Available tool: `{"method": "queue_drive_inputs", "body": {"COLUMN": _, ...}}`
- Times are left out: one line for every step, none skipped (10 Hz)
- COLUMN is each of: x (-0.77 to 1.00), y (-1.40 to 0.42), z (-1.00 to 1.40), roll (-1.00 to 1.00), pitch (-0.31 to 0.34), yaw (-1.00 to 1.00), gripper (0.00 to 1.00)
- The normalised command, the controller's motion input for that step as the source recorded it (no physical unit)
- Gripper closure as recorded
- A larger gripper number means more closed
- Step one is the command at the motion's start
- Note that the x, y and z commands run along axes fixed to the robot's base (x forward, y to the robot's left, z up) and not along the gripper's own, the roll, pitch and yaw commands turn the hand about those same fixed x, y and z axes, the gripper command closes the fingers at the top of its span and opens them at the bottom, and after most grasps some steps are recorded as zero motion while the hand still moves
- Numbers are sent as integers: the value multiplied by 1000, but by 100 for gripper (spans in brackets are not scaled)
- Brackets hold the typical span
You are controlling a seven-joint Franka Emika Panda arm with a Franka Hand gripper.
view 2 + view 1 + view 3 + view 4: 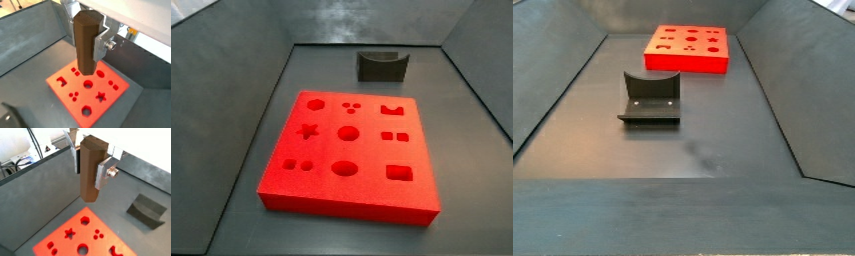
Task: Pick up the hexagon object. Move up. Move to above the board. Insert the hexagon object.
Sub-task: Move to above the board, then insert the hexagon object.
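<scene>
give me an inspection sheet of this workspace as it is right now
surface: dark grey floor inside grey walls, bare apart from the items below
hexagon object: brown peg held upright between the fingers, high above the board in both wrist views
board: red slab lying flat, all visible recesses empty
clutter: nothing seen
fixture: dark bracket standing on the floor, apart from the board
gripper: shut on the hexagon object; not in either side view
cables: dark cables outside the wall in a wrist view
surroundings: pale clutter beyond the walls, too blurred to name
</scene>
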Motion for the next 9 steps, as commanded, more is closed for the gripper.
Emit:
{"method": "queue_drive_inputs", "body": {"x": 185, "y": -244, "z": 32, "roll": 57, "pitch": 99, "yaw": 9, "gripper": 100}}
{"method": "queue_drive_inputs", "body": {"x": 0, "y": 0, "z": 0, "roll": 0, "pitch": -6, "yaw": 0, "gripper": 100}}
{"method": "queue_drive_inputs", "body": {"x": -17, "y": 0, "z": 0, "roll": 0, "pitch": 0, "yaw": 0, "gripper": 100}}
{"method": "queue_drive_inputs", "body": {"x": -323, "y": 0, "z": -6, "roll": 9, "pitch": 0, "yaw": -74, "gripper": 100}}
{"method": "queue_drive_inputs", "body": {"x": -426, "y": 194, "z": -297, "roll": 14, "pitch": 0, "yaw": -131, "gripper": 100}}
{"method": "queue_drive_inputs", "body": {"x": -283, "y": 246, "z": -526, "roll": 0, "pitch": 0, "yaw": -140, "gripper": 100}}
{"method": "queue_drive_inputs", "body": {"x": -431, "y": 260, "z": -857, "roll": -44, "pitch": -73, "yaw": -154, "gripper": 100}}
{"method": "queue_drive_inputs", "body": {"x": -354, "y": 349, "z": -891, "roll": -123, "pitch": -104, "yaw": -106, "gripper": 100}}
{"method": "queue_drive_inputs", "body": {"x": -223, "y": 409, "z": -817, "roll": -143, "pitch": -123, "yaw": -49, "gripper": 100}}
